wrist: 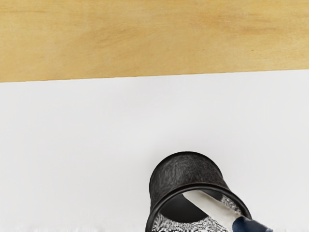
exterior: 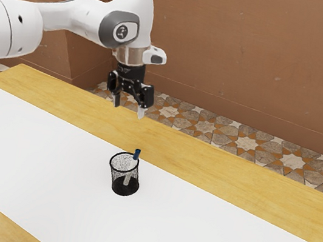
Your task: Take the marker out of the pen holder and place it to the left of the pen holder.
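Observation:
My gripper [exterior: 128, 111] hangs well above the table in the exterior view, pointing down, its two fingers apart with nothing between them. Below it stands the black mesh pen holder [exterior: 117, 175], upright on the white surface. A white marker [exterior: 134, 163] with a dark blue end leans inside it, the blue end sticking up past the rim on the exterior view's right. In the wrist view the pen holder [wrist: 186, 169] is seen from above at an angle, with the marker [wrist: 212, 208] slanting across its opening.
A long white sheet [exterior: 212, 227] covers the middle of the wooden table [exterior: 249, 187]. Behind the table's far edge are a patterned tile floor [exterior: 209, 128] and a brown wall [exterior: 252, 55].

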`<state>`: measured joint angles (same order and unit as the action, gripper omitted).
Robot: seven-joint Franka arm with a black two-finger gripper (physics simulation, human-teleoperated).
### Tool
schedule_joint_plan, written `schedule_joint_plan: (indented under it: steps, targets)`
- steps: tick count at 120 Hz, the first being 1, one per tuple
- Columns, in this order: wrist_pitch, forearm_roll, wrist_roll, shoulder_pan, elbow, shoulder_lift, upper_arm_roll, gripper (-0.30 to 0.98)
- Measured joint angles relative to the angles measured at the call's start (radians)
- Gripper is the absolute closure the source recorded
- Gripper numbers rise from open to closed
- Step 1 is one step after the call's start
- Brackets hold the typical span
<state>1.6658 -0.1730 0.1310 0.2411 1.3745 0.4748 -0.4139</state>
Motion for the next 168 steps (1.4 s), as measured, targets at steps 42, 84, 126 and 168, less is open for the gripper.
schedule_joint_plan:
  steps: [42, 84, 126, 168]
  targets:
    - [0.109, 0.087, 0.025, 0.0, 0.213, -0.045, -0.002, 0.13]
    - [0.232, 0.083, 0.037, 0.003, 0.286, -0.006, -0.025, 0.23]
    - [0.275, 0.068, 0.043, 0.01, 0.278, 0.003, -0.015, 0.42]
    - [0.231, 0.038, 0.048, 0.012, 0.268, 0.0, -0.005, 0.51]
